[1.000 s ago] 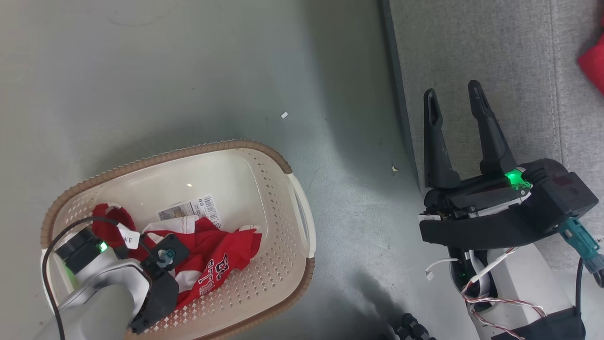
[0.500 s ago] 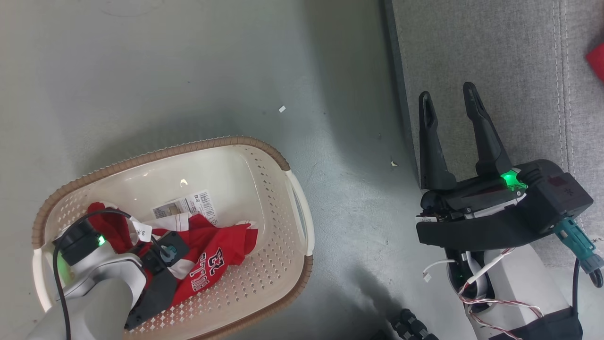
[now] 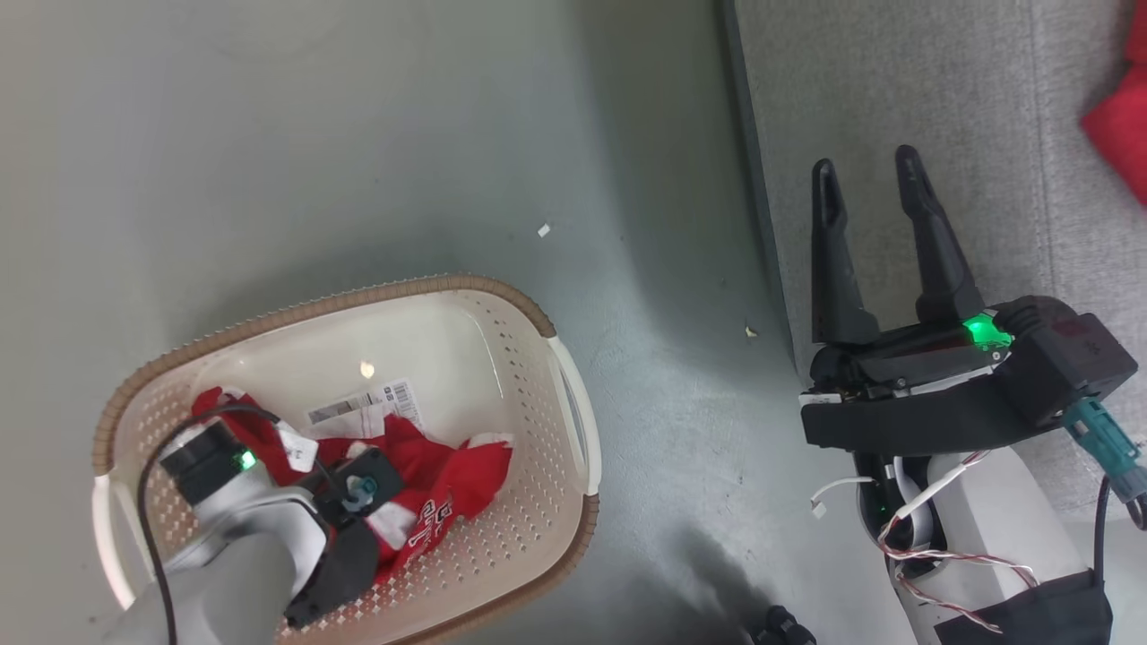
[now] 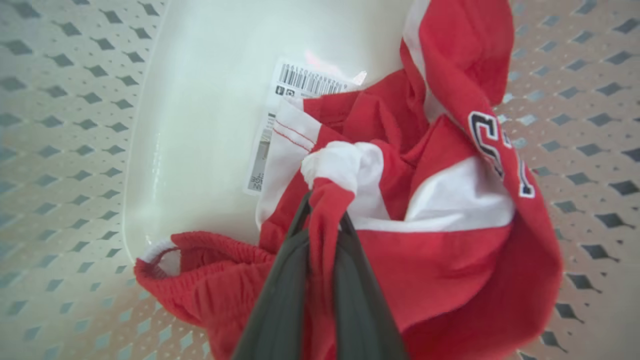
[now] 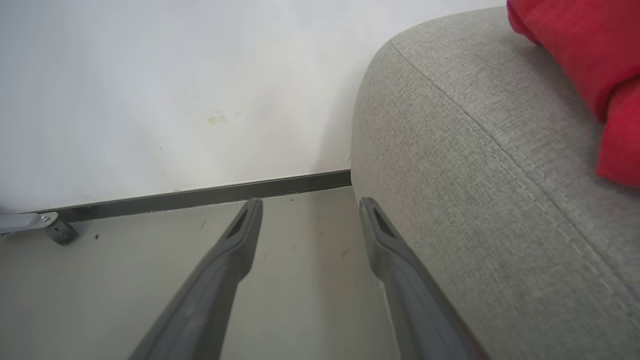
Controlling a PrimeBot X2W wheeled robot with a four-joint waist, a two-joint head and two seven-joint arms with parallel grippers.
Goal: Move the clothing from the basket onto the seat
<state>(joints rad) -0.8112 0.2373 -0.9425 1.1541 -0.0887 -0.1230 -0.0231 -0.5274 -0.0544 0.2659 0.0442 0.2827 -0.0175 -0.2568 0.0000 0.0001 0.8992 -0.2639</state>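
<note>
The cream basket (image 3: 358, 296) with a brown rim stands on the floor at the lower left. Red clothing (image 3: 448, 484) with white trim lies crumpled in it. My left arm's wrist (image 3: 269, 484) reaches down into the basket and covers the fingers. In the left wrist view my left gripper (image 4: 322, 200) is shut on a raised fold of the clothing (image 4: 450, 260), above the smooth basket (image 4: 65, 125) floor. My right gripper (image 3: 866, 166) stands open and empty over the near edge of the grey seat (image 3: 896, 90). Its fingers (image 5: 310, 205) point past the seat's (image 5: 475, 175) rounded corner, where another red garment (image 5: 575, 55) lies.
A barcode label (image 3: 367, 401) sticks to the basket's bottom. Grey floor separates the basket from the seat, with small white scraps (image 3: 542, 230) on it. A white wall and a dark baseboard (image 5: 200, 197) run behind the seat's corner.
My left gripper has closed on a fold of the red clothing in the basket. The head camera has shifted slightly. The right gripper has stayed open in place.
</note>
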